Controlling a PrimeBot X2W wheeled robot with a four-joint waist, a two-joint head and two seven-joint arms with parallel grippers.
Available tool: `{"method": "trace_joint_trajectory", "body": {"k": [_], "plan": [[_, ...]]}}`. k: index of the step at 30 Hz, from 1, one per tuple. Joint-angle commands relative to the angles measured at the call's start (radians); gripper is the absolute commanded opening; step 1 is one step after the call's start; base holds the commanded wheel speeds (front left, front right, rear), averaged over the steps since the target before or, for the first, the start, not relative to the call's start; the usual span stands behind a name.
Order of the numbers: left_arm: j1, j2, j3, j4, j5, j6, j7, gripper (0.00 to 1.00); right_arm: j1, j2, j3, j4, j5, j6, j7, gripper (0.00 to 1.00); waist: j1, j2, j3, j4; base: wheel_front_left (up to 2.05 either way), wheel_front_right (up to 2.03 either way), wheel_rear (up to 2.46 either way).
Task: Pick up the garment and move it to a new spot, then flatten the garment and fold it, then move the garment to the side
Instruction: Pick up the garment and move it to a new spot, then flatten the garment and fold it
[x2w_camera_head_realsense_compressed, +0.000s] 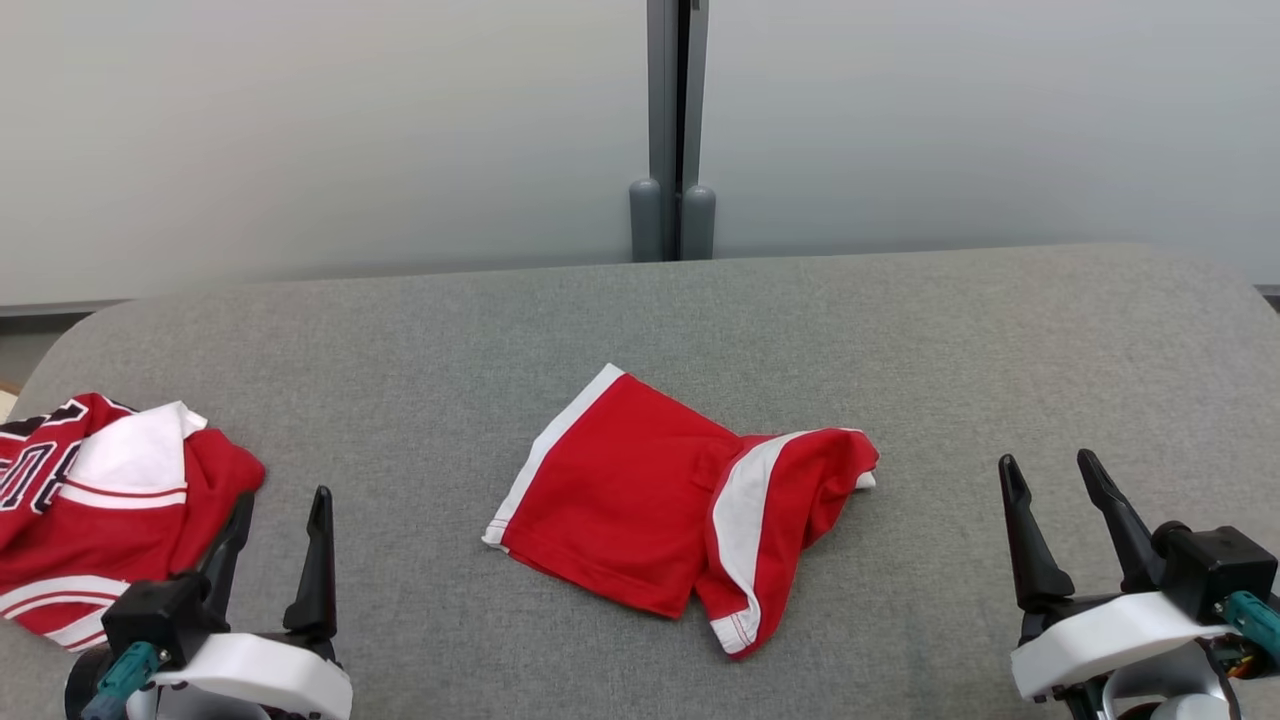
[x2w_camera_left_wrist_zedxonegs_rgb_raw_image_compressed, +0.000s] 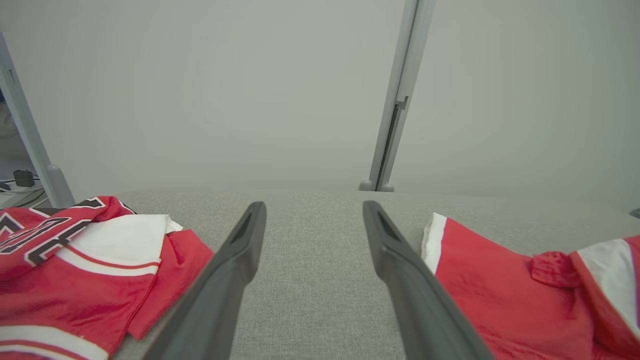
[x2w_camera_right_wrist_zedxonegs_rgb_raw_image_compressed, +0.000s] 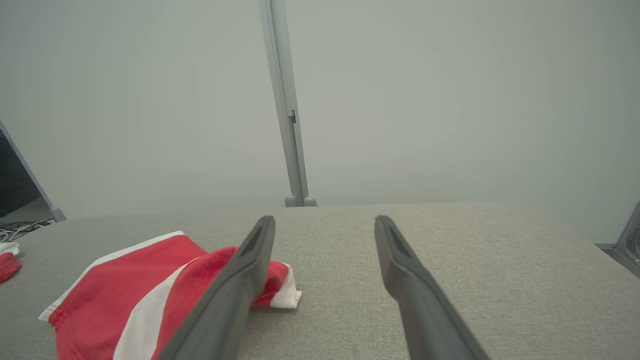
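Left gripper (x2w_camera_head_realsense_compressed: 282, 495), lower left, and right gripper (x2w_camera_head_realsense_compressed: 1047, 460), lower right, gape wide, empty, clear of the centre shorts (x2w_camera_head_realsense_compressed: 620, 500).

The left gripper (x2w_camera_head_realsense_compressed: 282, 500) and right gripper (x2w_camera_head_realsense_compressed: 1048, 462) are each showing two long dark tapered fingers (x2w_camera_head_realsense_compressed: 316, 570), black mounts (x2w_camera_head_realsense_compressed: 150, 615), white wrist shells (x2w_camera_head_realsense_compressed: 260, 672) and teal connectors (x2w_camera_head_realsense_compressed: 125, 677).

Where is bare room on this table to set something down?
Free: the back strip of the table beyond the red shorts; the patch between the shorts and right end effector. Crowded: near left, where the jersey lies by the left end effector.
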Motion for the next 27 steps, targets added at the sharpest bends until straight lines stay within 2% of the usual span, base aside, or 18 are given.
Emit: {"method": "trace_joint_trajectory", "body": {"k": [1,27], "plan": [[0.013,0.000,0.000,0.003,0.005,-0.002,-0.001,1.00,0.010,-0.004,0.003,-0.008,0.003,0.000,0.008,1.00,0.0000,0.0000,-0.012,-0.004,0.00,0.00,0.00],[0.007,0.005,-0.017,0.013,-0.005,0.004,-0.002,1.00,0.023,0.003,-0.008,-0.032,0.001,0.000,0.022,1.00,0.0000,0.0000,-0.013,0.006,0.00,0.00,0.00]]}}
